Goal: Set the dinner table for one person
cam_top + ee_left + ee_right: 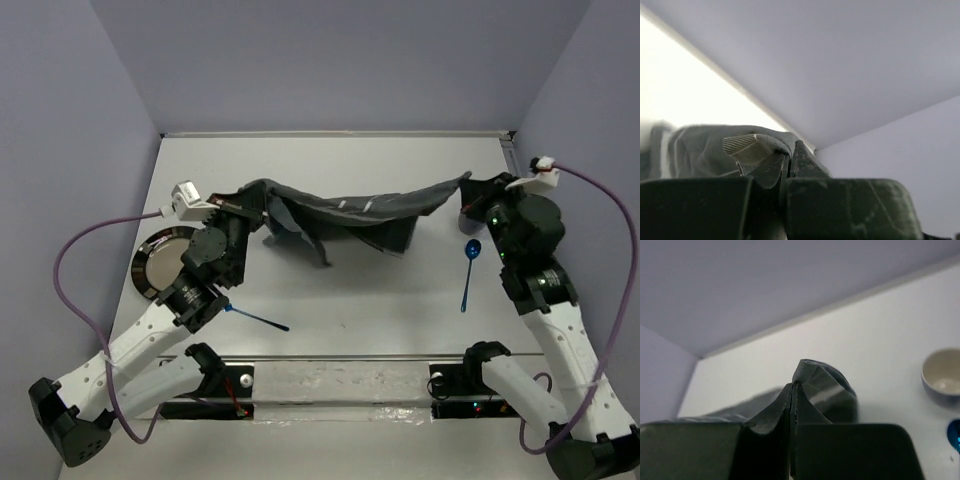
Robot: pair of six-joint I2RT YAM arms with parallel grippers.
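Note:
A dark grey cloth (350,215) with white stripes hangs stretched between my two grippers above the white dinner table (370,300). My left gripper (252,203) is shut on the cloth's left corner; the pinched fold shows in the left wrist view (755,145) beside the gripper (789,159). My right gripper (468,188) is shut on the right corner, and the cloth (827,387) bunches just past that gripper (792,390). The cloth's middle sags and its lower edge hangs above the table.
A silver plate (155,262) lies at the left, partly under my left arm. A blue-handled utensil (258,319) lies near the front left. A blue spoon (470,268) lies at the right. A small cup (942,377) sits by the right gripper. Lavender walls surround the table.

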